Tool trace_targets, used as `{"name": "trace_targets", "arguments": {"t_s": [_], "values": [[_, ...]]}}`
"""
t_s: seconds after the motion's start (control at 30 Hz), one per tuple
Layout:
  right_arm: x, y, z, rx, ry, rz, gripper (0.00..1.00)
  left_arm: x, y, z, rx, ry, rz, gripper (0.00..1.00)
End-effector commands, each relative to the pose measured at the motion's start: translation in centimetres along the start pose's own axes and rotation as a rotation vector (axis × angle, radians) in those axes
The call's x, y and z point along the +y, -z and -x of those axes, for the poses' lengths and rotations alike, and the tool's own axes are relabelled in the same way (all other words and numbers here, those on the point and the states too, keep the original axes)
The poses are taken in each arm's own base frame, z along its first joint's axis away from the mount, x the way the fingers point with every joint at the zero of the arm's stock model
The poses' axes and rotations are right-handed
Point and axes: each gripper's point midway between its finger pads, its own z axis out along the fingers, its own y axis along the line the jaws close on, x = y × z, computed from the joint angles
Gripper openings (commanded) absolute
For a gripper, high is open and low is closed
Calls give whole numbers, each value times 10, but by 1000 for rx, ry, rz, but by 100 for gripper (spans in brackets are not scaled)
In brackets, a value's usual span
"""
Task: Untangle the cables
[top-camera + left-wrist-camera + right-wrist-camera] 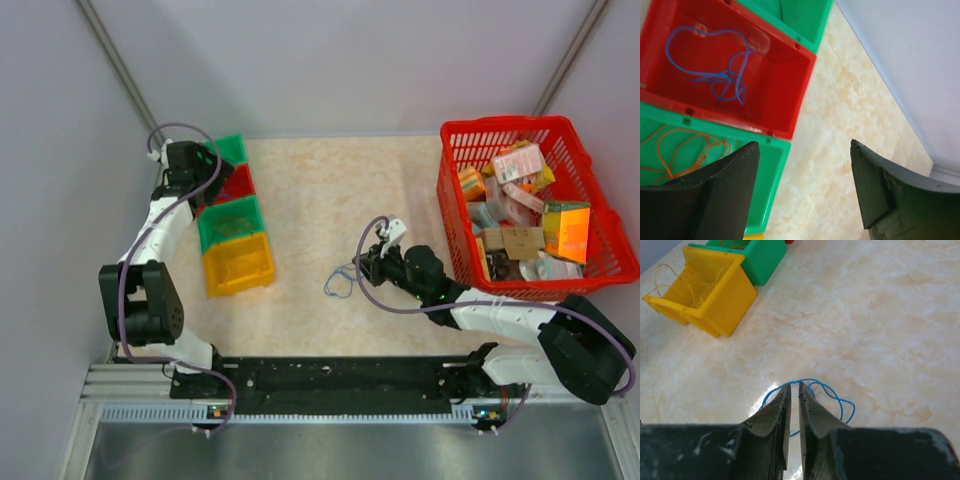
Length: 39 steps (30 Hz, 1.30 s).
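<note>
The left gripper [805, 145] hangs over the column of bins at the upper left of the top view, its jaws spread wide with nothing between them. In the left wrist view, a blue cable [720, 77] lies looped inside the red bin [785, 90] at the upper left. An orange cable [685, 145] curls in the green bin [767, 170] at the lower left of that view. The right gripper [794, 385] sits low over the table [865, 315] near the middle of the top view. Its jaws are drawn almost together, with only a thin slit between them. A second blue cable [812, 380] lies on the table below the fingertips; it is not pinched. In the upper left of the right wrist view, a yellow bin [725, 300] holds a yellow cable [662, 275]. A red basket [500, 130] of packets stands at the right of the top view.
</note>
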Motion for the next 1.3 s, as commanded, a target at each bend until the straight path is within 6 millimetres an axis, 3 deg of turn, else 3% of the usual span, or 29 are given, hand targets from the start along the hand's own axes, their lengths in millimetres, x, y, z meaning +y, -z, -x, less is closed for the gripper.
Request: {"name": "trace_targets", "arguments": {"t_s": [0.0, 0.03, 0.17, 0.37, 0.53, 0.63, 0.77, 0.97, 1.27], "values": [[12, -2, 32, -86, 10, 34, 11, -32, 46, -33, 95, -112, -192, 73], [11, -2, 32, -89, 11, 31, 11, -40, 56, -53, 141, -155, -233, 71], [10, 0, 33, -93, 14, 25, 11, -39, 83, -113, 282, -318, -339, 70], [8, 9, 38, -137, 17, 18, 11, -33, 115, -231, 576, -564, -441, 77], [1, 16, 43, -178, 23, -18, 11, -20, 130, -311, 790, -700, -447, 79], [0, 21, 46, -197, 27, -29, 11, -10, 130, -346, 865, -773, -393, 79], [-3, 23, 47, -206, 32, -43, 11, -4, 121, -369, 857, -848, -311, 75], [-4, 25, 50, -214, 33, -45, 11, 11, 97, -379, 793, -950, -167, 68], [-4, 26, 50, -218, 32, -47, 11, 18, 76, -374, 683, -1052, -37, 60]]}}
